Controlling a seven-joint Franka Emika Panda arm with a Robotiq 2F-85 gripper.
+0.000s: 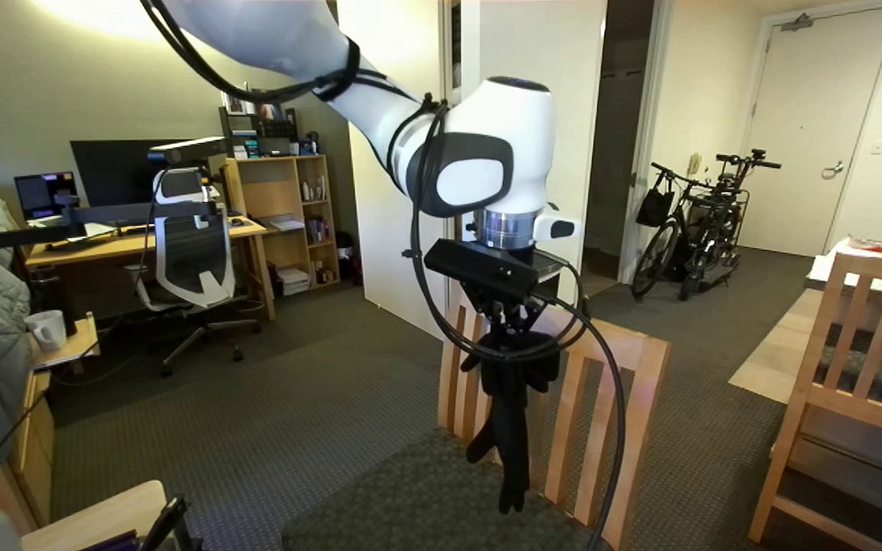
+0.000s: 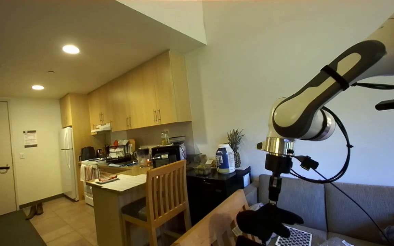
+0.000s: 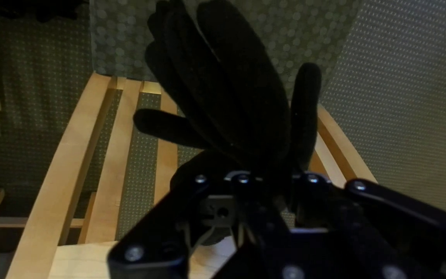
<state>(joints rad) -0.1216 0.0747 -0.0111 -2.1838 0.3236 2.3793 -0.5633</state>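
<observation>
Gripper (image 2: 273, 201) has its jaws closed on a black fabric glove (image 1: 508, 413), pinched near the top; single or pair, can't tell. Glove lies directly below the fingertips in both exterior views, long axis close to vertical in an exterior view, lowest fingers pointing down. Wooden slat-back chair (image 1: 644, 352): its back is on the far side of the glove there, patterned seat cushion (image 1: 418, 497) below and near left. Wrist view: glove fingers extend across the slats (image 3: 118, 155) toward the seat. Touching the chair or just above it, can't tell. Only one arm.
</observation>
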